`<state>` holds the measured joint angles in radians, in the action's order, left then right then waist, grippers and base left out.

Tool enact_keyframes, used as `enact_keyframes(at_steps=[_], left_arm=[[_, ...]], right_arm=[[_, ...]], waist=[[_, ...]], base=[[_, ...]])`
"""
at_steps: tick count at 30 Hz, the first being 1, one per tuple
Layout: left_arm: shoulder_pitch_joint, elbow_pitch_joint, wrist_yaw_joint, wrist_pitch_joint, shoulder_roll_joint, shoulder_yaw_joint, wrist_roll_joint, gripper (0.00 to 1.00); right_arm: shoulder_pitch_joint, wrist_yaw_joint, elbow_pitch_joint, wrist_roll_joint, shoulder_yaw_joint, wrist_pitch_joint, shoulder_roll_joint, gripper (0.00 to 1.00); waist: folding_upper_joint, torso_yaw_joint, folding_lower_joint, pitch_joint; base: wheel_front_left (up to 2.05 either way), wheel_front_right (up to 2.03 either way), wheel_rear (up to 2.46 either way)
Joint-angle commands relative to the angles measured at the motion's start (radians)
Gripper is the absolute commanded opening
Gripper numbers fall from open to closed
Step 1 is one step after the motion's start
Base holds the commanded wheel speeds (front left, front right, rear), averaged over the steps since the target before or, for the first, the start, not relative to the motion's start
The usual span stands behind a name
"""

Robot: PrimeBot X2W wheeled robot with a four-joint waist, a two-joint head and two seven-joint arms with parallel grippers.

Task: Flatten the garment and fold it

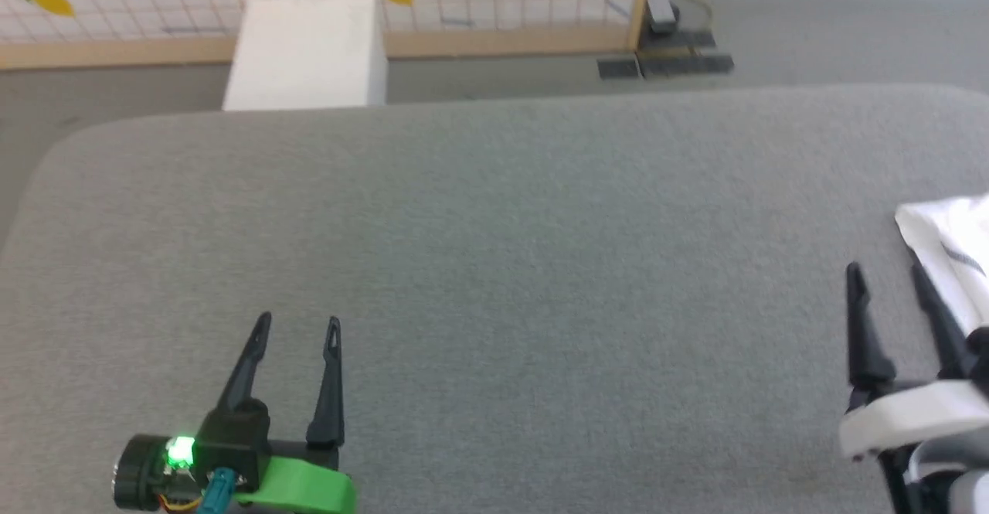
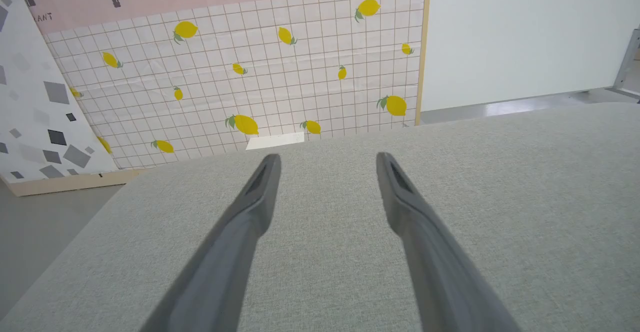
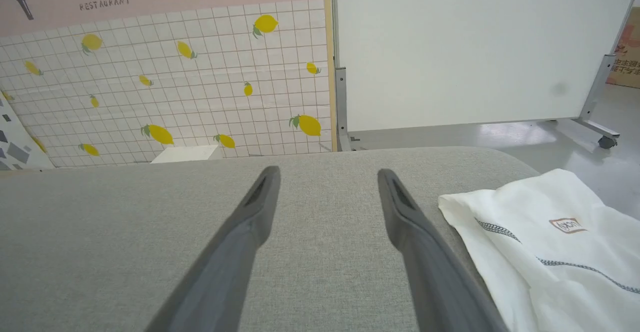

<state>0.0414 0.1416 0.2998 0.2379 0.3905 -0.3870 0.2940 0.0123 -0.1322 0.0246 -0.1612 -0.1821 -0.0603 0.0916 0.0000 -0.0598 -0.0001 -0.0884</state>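
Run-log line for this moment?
left gripper: open, empty | right gripper: open, empty, beside garment | garment: on grey surface, far right | fold: not started

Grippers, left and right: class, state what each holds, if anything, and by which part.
Nothing is held. The left gripper and right gripper stand open and empty; the white thin-fabric garment with grey stitching lies beside the right one, ungripped.

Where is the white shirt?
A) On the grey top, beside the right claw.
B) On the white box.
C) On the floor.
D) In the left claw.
A: the garment lies on the grey surface beside the open right gripper, not between its fingers.
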Motion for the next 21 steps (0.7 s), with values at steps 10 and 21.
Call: enact_keyframes(at_steps=[10,21], left_arm=[[0.019,-0.073,-0.035,0.022,-0.053,-0.004,0.017,1.0],[0.042,-0.111,-0.054,0.024,-0.078,-0.005,-0.006,1.0]], right_arm=[[-0.092,0.002,-0.038,0.022,0.046,-0.061,-0.041,1.0],[-0.102,0.002,-0.092,-0.032,0.086,-0.109,-0.041,1.0]], waist=[[0.0,0.074,0.0001,0.119],[0.0,0.067,0.0001,0.123]], base=[[0.0,0.0,0.0],[0.0,0.0,0.0]])
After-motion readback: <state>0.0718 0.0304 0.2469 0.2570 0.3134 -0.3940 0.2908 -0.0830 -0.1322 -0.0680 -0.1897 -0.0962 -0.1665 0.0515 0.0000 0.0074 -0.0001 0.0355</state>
